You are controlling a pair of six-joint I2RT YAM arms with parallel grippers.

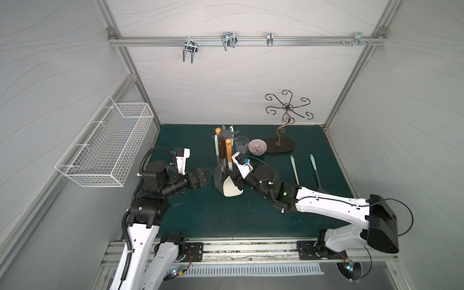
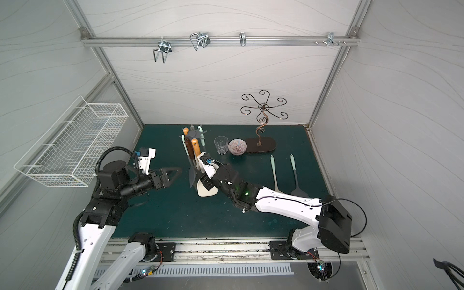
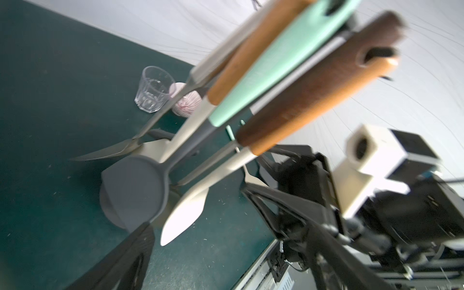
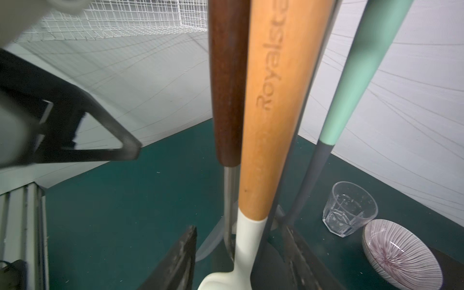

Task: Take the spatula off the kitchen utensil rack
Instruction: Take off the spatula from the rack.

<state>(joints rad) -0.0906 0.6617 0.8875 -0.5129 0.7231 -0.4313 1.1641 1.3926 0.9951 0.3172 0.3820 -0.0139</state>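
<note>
1. Progress: the spatula (image 1: 232, 190), with a pale wooden handle and a white head, hangs upright from the hooked crown of the kitchen utensil rack (image 1: 224, 133); the rack stands toward the far middle of the green mat (image 1: 226, 221); the spatula is not yet off its hook, so I judge the task barely begun.
2. Neighbours: a dark-wood-handled utensil (image 4: 226, 88) and a mint-handled utensil (image 4: 351, 95) hang just beside the spatula on the same rack; a clear glass (image 1: 241, 143) and a striped bowl (image 1: 257, 146) sit just right of the rack.
3. Right gripper (image 4: 238, 261): it reaches in from the right, low on the spatula; its two dark fingers (image 4: 175, 261) stand on either side of the white neck; they are partly apart, with a gap showing, so nothing is clamped.
4. Left gripper (image 2: 178, 171): it hovers near the rack's left side; its jaws are spread wide and hold nothing.
5. What remains, as I judge it: close on the spatula, raise it until the handle clears its hook, then draw it away without dragging the crowded neighbours.
</note>
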